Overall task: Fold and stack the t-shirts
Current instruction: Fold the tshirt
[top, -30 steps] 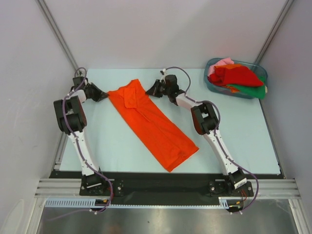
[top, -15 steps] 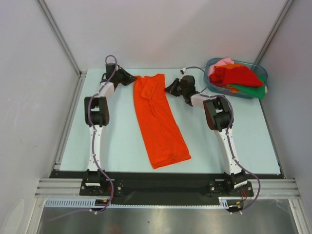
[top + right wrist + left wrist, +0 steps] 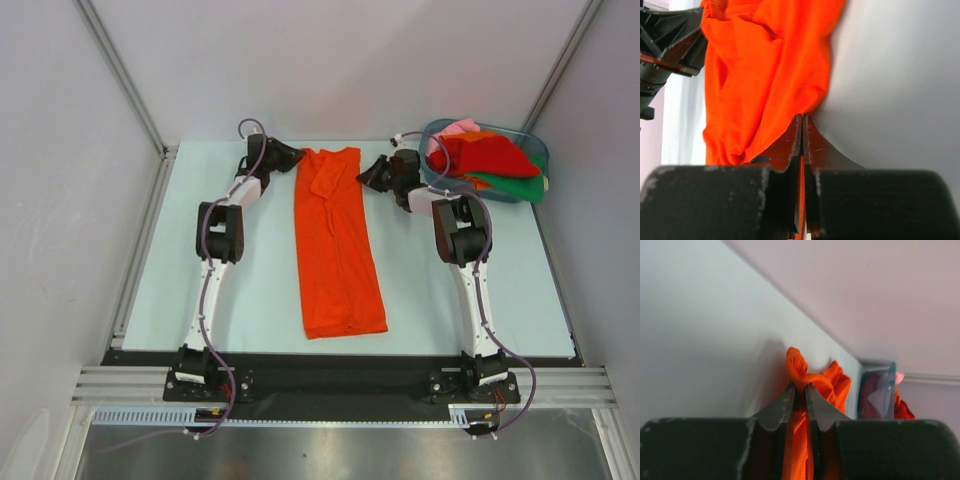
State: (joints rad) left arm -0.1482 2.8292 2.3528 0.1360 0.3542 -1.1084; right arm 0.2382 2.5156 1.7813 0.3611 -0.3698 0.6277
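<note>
A bright orange t-shirt (image 3: pixel 336 240) lies stretched as a long narrow strip down the middle of the table, its top end at the far edge. My left gripper (image 3: pixel 297 154) is shut on the shirt's far left corner; orange cloth (image 3: pixel 802 440) is pinched between its fingers. My right gripper (image 3: pixel 363 171) is shut on the shirt's far right corner, a thin edge of cloth (image 3: pixel 765 75) between its jaws. Red, green, pink and orange shirts (image 3: pixel 485 155) are piled in the tub.
A bluish translucent tub (image 3: pixel 530 190) stands at the far right corner, just right of my right arm; it also shows in the left wrist view (image 3: pixel 885 395). The grey back wall runs close behind both grippers. The pale table (image 3: pixel 240 290) has its front edge near the arm bases.
Both grippers have swung right along the far edge with the shirt's top corners. The shirt has turned from a diagonal to lying straight, front to back.
</note>
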